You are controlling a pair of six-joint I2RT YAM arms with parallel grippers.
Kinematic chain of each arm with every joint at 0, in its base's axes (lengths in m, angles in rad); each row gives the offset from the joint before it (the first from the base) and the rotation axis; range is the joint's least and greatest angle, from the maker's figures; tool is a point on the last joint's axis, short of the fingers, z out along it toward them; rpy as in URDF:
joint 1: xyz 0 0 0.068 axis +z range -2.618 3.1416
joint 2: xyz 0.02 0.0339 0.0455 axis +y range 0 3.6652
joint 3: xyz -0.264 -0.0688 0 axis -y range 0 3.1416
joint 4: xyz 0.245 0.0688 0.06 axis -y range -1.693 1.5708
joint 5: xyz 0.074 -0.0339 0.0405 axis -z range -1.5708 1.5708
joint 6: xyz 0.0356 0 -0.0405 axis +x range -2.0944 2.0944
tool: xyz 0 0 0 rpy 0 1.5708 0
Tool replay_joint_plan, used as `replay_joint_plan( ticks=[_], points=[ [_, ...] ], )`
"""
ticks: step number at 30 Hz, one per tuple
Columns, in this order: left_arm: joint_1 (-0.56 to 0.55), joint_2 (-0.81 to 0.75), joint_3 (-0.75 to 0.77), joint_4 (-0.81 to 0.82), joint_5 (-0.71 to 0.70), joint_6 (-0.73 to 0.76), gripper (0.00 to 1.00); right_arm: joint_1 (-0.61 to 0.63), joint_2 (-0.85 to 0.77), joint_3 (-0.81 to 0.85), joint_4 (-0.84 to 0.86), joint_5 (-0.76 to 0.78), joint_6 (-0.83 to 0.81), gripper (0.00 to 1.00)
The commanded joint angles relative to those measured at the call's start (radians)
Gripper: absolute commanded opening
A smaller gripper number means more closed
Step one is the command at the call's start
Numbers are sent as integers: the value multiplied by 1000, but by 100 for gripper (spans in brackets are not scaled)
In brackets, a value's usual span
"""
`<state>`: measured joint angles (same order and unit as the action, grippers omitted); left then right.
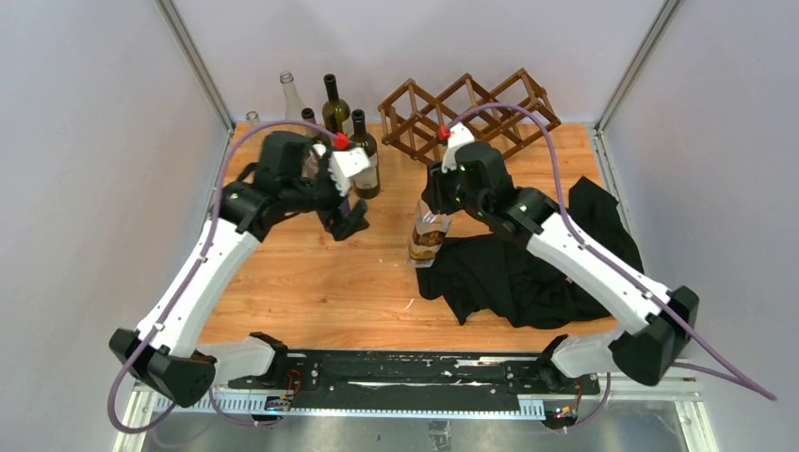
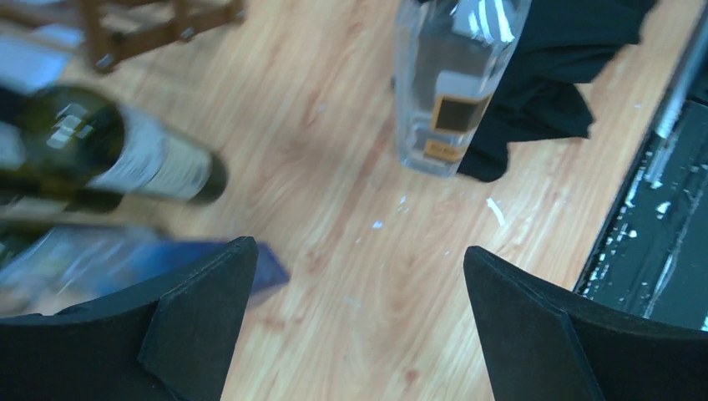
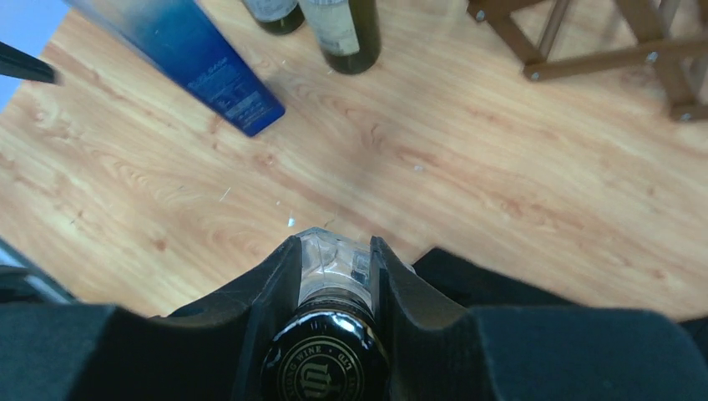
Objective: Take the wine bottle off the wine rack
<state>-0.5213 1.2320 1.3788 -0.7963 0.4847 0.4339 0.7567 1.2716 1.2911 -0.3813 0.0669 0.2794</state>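
Note:
The wine bottle [image 1: 430, 240] is clear glass with a black cap and a tan label. It stands upright in front of the dark brown lattice wine rack [image 1: 468, 115], outside its cells. My right gripper [image 1: 439, 200] is shut on its neck from the side, slanting down. In the right wrist view the fingers [image 3: 275, 284] clamp the glass neck [image 3: 334, 261] just below the cap. My left gripper [image 1: 345, 222] is open and empty over bare wood, left of the bottle. The left wrist view shows its spread fingers [image 2: 200, 317] and the bottle [image 2: 447, 92] beyond them.
Several bottles [image 1: 363, 155] stand at the back left, left of the rack. A blue box [image 3: 200, 63] and a dark green bottle [image 2: 125, 154] are close to my left gripper. A black cloth [image 1: 537, 268] lies right of the held bottle. The wooden table [image 1: 330, 282] ends at the black rail [image 1: 405, 372].

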Motion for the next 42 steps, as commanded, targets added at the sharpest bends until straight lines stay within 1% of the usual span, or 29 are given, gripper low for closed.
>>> replay_joint_plan(
  ticks=[1, 4, 6, 9, 11, 13, 16, 18, 24, 32, 33, 34, 35, 36, 39, 40, 42],
  points=[
    [197, -88, 18, -115, 89, 1, 100, -2, 82, 198, 97, 55, -118, 0],
    [378, -144, -28, -143, 173, 26, 100, -8, 184, 298, 74, 58, -156, 0],
    [476, -190, -78, -143, 193, 71, 100, -18, 258, 363, 69, 47, -164, 0],
    [593, -227, -168, -106, 152, 81, 100, -31, 352, 436, 68, 34, -165, 0],
    [637, -233, -233, -68, 142, 59, 100, -38, 415, 486, 66, 39, -168, 0],
    [657, -255, -307, 18, 97, 5, 100, -42, 469, 531, 63, 35, -166, 0],
    [666, -299, -439, 190, 24, -66, 100, -45, 530, 579, 62, 45, -171, 0],
    [666, -314, -498, 282, -6, -105, 100, -46, 560, 600, 65, 50, -172, 0],
    [666, -252, -587, 432, -72, -206, 100, -51, 636, 642, 69, 50, -180, 0],
    [666, -208, -745, 668, -99, -307, 100, -53, 671, 613, 147, 66, -177, 0],
    [665, -204, -763, 699, -101, -320, 100, -53, 670, 613, 147, 61, -176, 2],
    [665, -198, -780, 740, -100, -329, 100, -53, 667, 609, 148, 56, -174, 10],
    [666, -193, -797, 762, -101, -336, 100, -53, 663, 601, 147, 51, -172, 22],
    [665, -188, -814, 805, -104, -344, 100, -51, 651, 590, 150, 51, -171, 30],
    [665, -176, -854, 902, -131, -376, 100, -51, 602, 528, 174, 47, -163, 52],
    [665, -168, -860, 920, -133, -383, 100, -51, 582, 504, 180, 46, -163, 54],
    [665, -147, -874, 958, -138, -391, 100, -52, 540, 461, 204, 40, -160, 73]
  ],
)
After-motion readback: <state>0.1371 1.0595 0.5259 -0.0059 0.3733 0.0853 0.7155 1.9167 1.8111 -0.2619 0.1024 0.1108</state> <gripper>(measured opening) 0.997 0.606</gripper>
